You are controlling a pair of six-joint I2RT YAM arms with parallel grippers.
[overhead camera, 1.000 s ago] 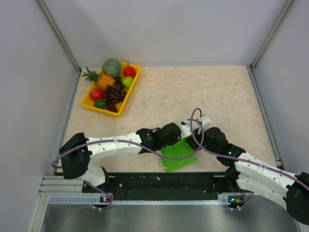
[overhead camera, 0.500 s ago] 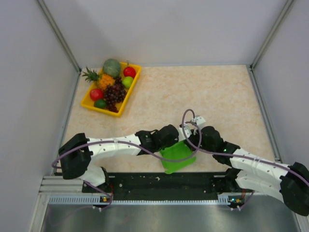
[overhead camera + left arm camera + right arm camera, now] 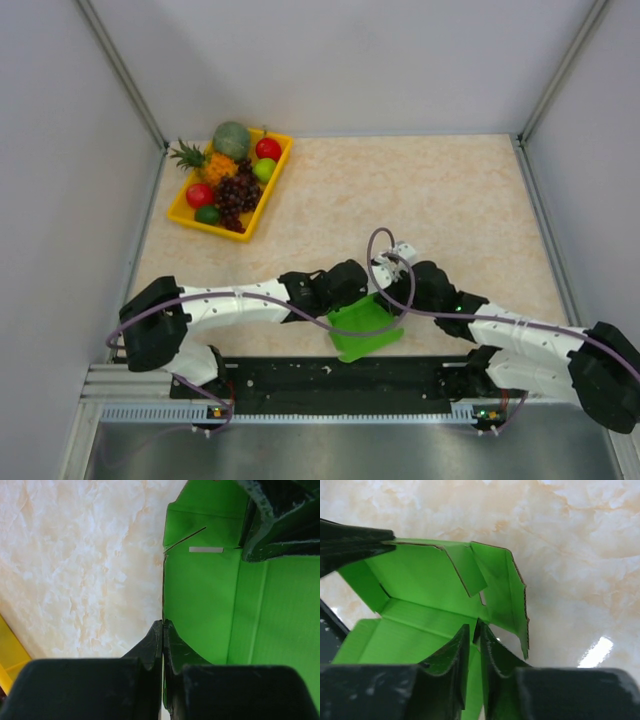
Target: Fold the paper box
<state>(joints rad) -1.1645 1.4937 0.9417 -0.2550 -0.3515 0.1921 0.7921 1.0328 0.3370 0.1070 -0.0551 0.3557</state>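
Although two walls already stand, the box (image 3: pixel 366 325) looks about half folded, resting at the near middle of the bench (image 3: pixel 450 200) between both arms. Its near side looks flat, and a corner tab hangs loose and untucked. The left fingers (image 3: pixel 150 645) are pinched together on the top edge of its far wall. The right fingers (image 3: pixel 452 650) are slightly apart at the far right corner. Raising the remaining sides and locking the tabs appears to be left. Far left sits a fruit tray (image 3: pixel 178 213), well apart.

White shells, black joints and purple cables (image 3: pixel 370 250) clothe both arms (image 3: pixel 235 300); left gripper (image 3: pixel 162 630) and right gripper (image 3: pixel 474 630) are matte black.
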